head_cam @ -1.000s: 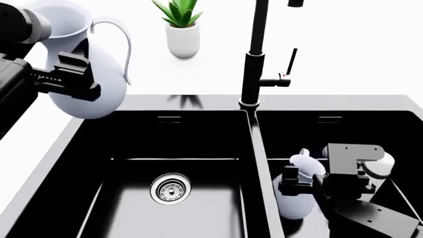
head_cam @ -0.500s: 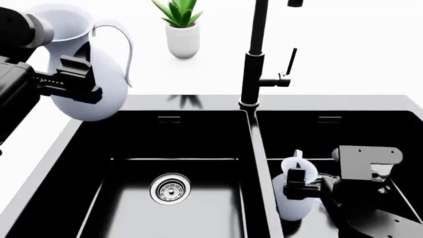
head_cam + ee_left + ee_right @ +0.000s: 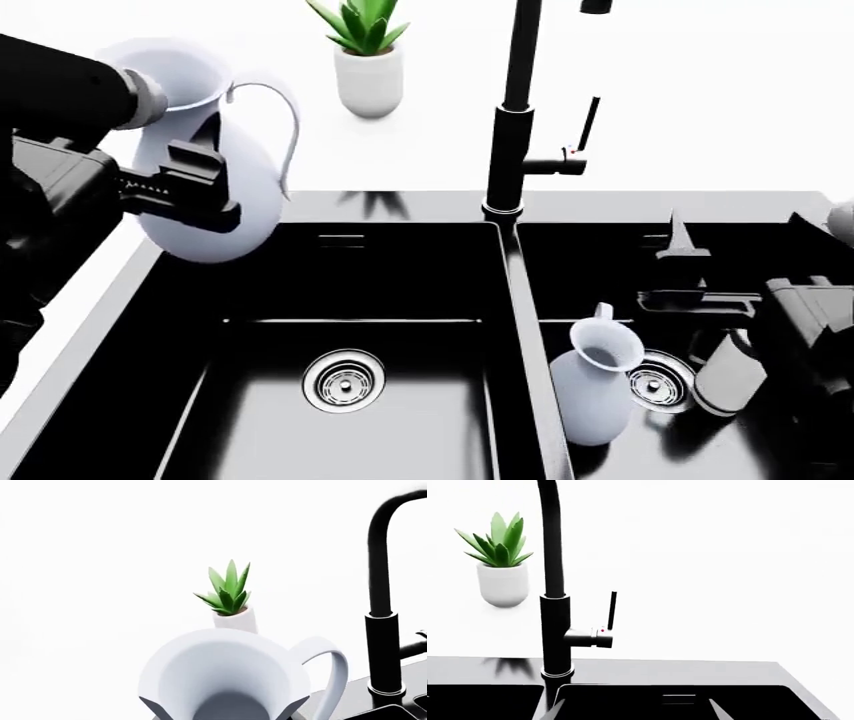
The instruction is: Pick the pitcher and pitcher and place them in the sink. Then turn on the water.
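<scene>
R gripper [image 3: 674, 272] now released, lifted off slim pitcher [image 3: 594, 385] in sink [image 3: 507, 250]; L gripper [image 3: 187, 185] grasping fat pitcher [image 3: 207, 150], nearing basin.

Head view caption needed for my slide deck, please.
Left gripper carries one pitcher toward the sink; the slimmer pitcher stands released inside.

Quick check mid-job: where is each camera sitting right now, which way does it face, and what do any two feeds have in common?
Head view: high, looking forward and down over the sink; both arms show, left gripper holding the fatter pitcher, right gripper open over the slimmer pitcher.
Left wrist view: above the held pitcher's mouth, facing the potted plant; no arm visible.
Right wrist view: low over the right basin, facing the tap; only fingers' tips.
All three share plant and tap.
</scene>
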Robot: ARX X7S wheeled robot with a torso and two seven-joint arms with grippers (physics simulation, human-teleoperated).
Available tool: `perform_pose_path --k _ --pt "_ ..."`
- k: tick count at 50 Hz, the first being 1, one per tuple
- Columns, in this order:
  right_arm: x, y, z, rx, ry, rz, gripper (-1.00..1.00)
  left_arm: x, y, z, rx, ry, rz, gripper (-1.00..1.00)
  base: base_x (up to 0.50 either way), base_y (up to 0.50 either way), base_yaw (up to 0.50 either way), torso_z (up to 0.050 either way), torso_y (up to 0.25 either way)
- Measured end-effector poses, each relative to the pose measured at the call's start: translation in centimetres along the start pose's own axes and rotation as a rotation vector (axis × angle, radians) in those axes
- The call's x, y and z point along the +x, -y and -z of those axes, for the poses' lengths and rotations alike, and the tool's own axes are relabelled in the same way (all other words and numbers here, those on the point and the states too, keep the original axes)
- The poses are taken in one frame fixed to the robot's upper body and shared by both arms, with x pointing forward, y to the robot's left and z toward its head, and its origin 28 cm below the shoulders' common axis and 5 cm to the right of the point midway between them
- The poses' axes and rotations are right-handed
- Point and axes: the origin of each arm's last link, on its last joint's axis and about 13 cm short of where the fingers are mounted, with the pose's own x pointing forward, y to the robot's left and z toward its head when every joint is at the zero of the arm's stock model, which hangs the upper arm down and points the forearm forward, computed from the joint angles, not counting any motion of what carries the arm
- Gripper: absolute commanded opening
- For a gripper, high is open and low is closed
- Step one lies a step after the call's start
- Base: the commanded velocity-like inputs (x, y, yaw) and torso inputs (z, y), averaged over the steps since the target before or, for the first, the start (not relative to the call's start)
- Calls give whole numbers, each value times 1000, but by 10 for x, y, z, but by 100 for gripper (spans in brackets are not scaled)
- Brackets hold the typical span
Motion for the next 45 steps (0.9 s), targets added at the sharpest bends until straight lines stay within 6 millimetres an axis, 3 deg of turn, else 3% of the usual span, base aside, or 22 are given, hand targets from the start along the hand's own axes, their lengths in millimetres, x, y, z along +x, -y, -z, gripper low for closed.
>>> perform_pose_path --k 16,45 --pt "-6 4 -13 -13 56 26 100 19 21 14 24 -69 108 -100 0 0 0 0 0" --pt "-7 6 -18 -14 72 28 100 54 65 50 -49 -197 293 -100 0 0 0 0 0"
